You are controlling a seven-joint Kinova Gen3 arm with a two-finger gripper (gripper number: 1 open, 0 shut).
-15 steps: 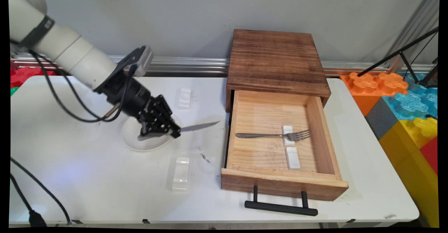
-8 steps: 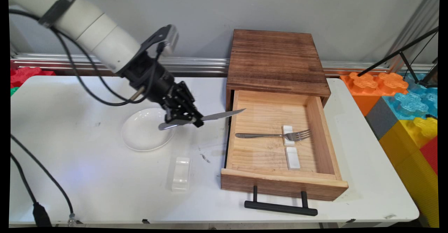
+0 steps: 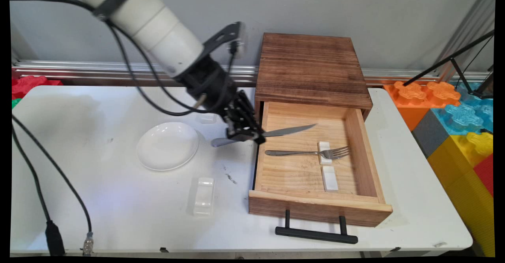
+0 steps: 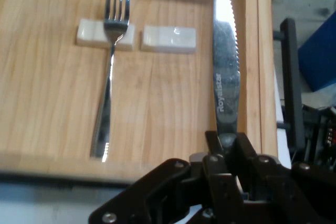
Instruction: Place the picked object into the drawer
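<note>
- The gripper (image 3: 252, 134) is closed on the knife (image 3: 276, 132) near where handle meets blade. The blade points out over the open drawer (image 3: 378, 203).
- The knife hangs in the air above the drawer's left wall, touching no wood.
- In the drawer, a fork (image 4: 108, 93) lies with its neck on one white rest (image 4: 94, 31); a second rest (image 4: 168, 39) is free just beside it.
- To do this well, I judge the blade should stay level and clear of the fork.

The knife (image 4: 226, 72) and fork (image 4: 107, 72) are shiny metal. The open drawer (image 3: 300, 164) at the middle right is pale, smooth wood, its box (image 3: 311, 67) dark, streaky wood. The plate (image 3: 167, 145) looks white and glossy.
</note>
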